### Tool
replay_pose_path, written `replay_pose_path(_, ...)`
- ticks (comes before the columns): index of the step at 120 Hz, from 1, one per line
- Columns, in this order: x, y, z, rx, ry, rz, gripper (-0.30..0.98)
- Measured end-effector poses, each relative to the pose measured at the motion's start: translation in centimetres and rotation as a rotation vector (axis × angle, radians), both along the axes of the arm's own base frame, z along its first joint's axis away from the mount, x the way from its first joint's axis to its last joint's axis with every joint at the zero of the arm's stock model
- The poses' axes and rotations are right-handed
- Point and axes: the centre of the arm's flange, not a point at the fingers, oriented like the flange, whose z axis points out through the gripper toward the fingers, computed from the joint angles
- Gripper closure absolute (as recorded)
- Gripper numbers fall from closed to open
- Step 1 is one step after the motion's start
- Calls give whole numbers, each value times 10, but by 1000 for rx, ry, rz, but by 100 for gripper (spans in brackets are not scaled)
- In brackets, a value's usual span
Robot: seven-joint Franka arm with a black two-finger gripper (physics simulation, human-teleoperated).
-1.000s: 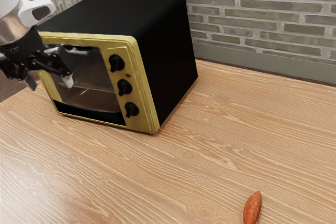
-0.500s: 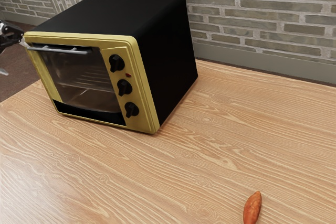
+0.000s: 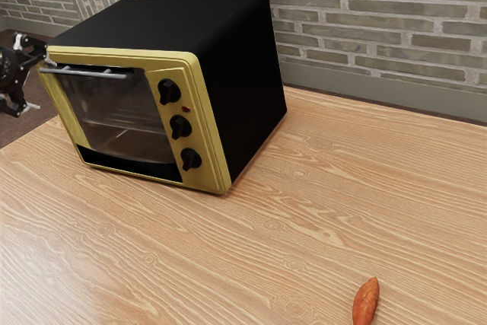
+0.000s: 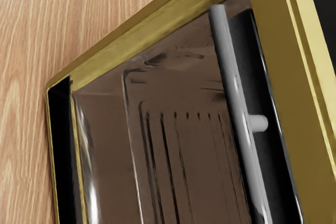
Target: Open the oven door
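Observation:
At the exterior view's far left, my gripper (image 3: 38,83) is open, its fingers spread apart beside the oven's left front edge. The black oven with a yellow front frame (image 3: 210,129) stands on the table, its glass door (image 3: 118,116) shut. A grey bar handle (image 3: 90,73) runs along the door's top. In the wrist view, the handle (image 4: 236,87) and its short mount (image 4: 257,123) stand out from the dark glass door (image 4: 105,129), with nothing gripping the bar.
Three black knobs (image 3: 180,126) sit on the oven's front panel. An orange-brown elongated object (image 3: 366,302) lies on the wooden table (image 3: 251,264) near the exterior view's lower edge. A brick wall (image 3: 380,36) rises behind.
My gripper has moved from in front of the door to the exterior view's far left, then slightly back toward the oven while turning. The door has not visibly moved.

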Motion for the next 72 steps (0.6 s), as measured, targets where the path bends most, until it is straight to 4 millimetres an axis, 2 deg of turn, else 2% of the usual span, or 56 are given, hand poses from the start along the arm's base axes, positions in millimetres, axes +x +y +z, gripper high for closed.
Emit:
replay_pose_path(19,16,9,-9,-27,-10,30,0)
replay_pose_path(72,36,15,-27,-7,0,45,0)
